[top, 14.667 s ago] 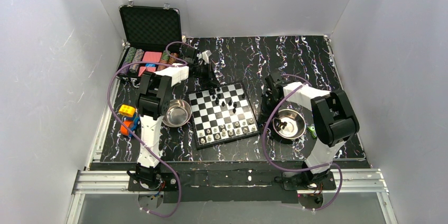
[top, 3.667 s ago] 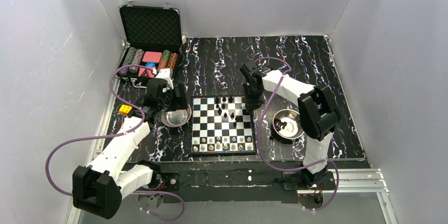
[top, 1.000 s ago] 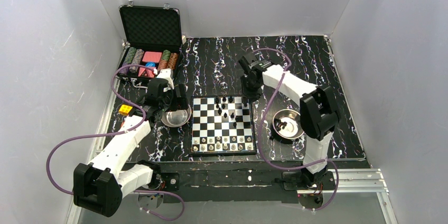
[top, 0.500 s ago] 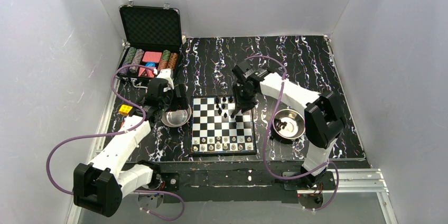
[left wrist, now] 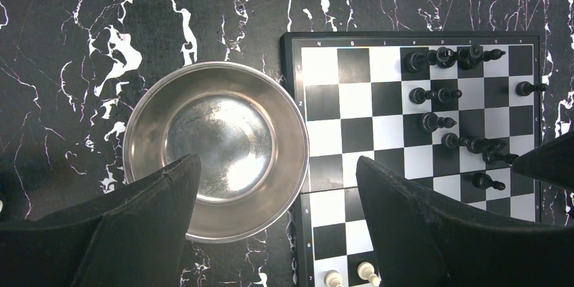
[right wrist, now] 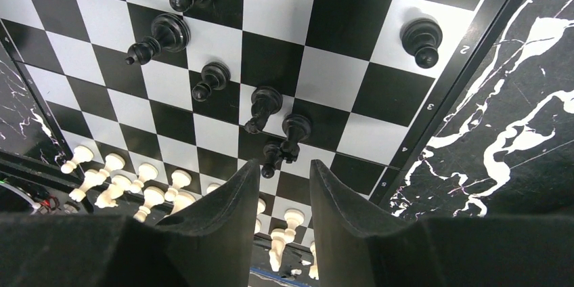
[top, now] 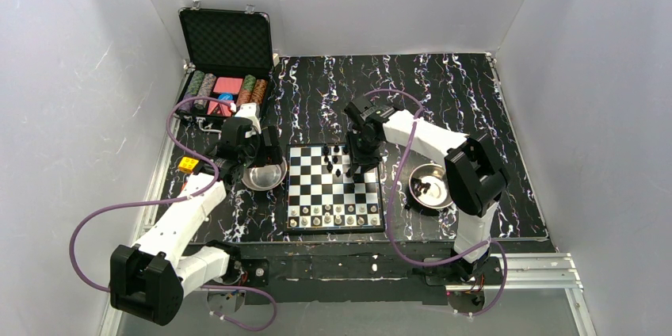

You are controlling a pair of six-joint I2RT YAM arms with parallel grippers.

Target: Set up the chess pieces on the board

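Right wrist: black chess pieces [right wrist: 264,107] crowd the parted, empty right tool [right wrist: 283,168]; left tool [left wrist: 277,160] gapes over bowl [left wrist: 145,118].

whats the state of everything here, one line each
case, open, lid upright
left bowl, empty
right bowl, a few pieces inside
board, laid flat, partly set
black pieces, scattered on far half, not in rows
white pieces, lined up in two near rows
left tool, open above left bowl
right tool, open, empty, over black pieces
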